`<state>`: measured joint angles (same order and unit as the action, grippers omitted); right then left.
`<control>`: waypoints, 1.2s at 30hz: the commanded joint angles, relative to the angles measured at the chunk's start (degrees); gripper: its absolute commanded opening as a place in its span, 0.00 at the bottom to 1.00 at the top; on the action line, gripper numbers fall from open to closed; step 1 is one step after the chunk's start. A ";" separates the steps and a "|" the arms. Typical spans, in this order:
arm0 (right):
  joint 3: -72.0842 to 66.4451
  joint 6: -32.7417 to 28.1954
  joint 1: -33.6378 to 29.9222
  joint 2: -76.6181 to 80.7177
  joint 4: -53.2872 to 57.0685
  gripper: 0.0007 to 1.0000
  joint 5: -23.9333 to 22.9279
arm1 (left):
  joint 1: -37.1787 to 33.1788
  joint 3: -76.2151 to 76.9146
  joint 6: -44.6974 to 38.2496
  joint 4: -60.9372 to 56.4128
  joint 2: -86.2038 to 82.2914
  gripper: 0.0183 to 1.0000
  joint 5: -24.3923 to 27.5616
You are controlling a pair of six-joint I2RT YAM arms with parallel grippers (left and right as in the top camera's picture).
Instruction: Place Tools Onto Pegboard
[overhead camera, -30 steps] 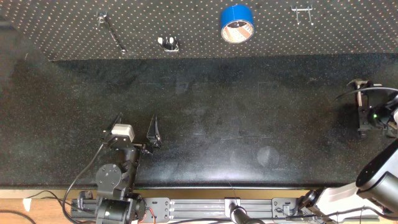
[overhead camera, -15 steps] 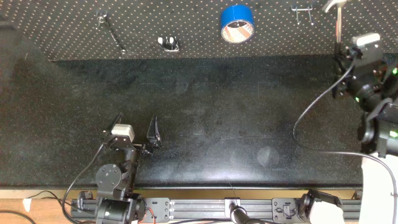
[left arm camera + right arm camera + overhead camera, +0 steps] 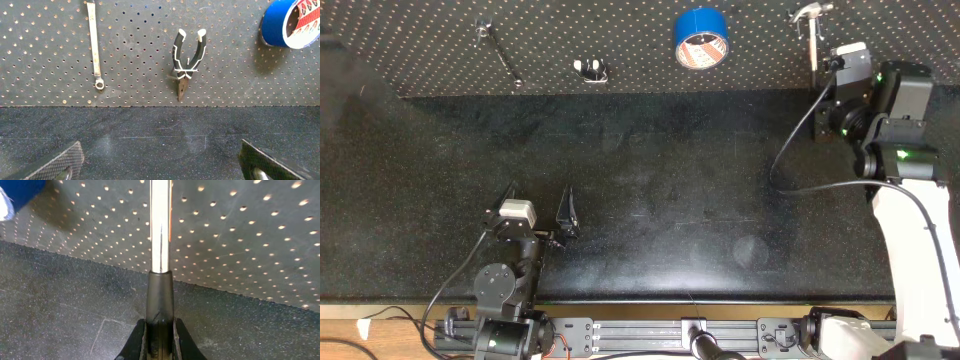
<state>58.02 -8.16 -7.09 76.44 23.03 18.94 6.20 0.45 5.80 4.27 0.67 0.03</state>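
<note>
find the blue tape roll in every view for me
Top view: blue tape roll on the pegboard, between the pliers and the hammer.
Left wrist view: beyond the pliers from the wrench, cut by the edge.
Right wrist view: blue patch at a corner, beside the hammer's shaft.
Shared landmark: the pegboard.

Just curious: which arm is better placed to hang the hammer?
Right. The right pincer holds the hammer up at the pegboard; the left pincer hangs open, far from it.

Holds the left arm (image 3: 505, 280) folded low by its base, left gripper (image 3: 538, 203) spread wide apart. Holds the right arm (image 3: 910, 230) stretched far forward, right gripper (image 3: 159, 339) clamped tight on the handle of a hammer (image 3: 812, 32).
</note>
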 commanded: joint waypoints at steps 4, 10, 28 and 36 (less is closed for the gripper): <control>0.17 0.63 0.44 2.56 -1.05 0.08 -0.33 | 0.20 -0.13 -0.31 0.31 -0.42 1.00 -0.63; 0.17 0.66 0.44 2.47 -1.05 0.49 -0.31 | 0.20 -0.13 -0.31 0.31 -0.42 0.99 -0.63; -57.79 19.08 1.33 -56.02 -42.88 0.98 -2.32 | 0.20 -0.13 -0.31 0.31 -0.42 0.99 -0.63; -57.79 18.64 6.32 -76.41 -20.04 0.98 -5.09 | 0.20 -0.13 -0.31 0.31 -0.42 0.99 -0.63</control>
<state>0.38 10.46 -2.13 0.86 2.59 14.66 6.20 0.45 5.80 4.27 0.67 0.03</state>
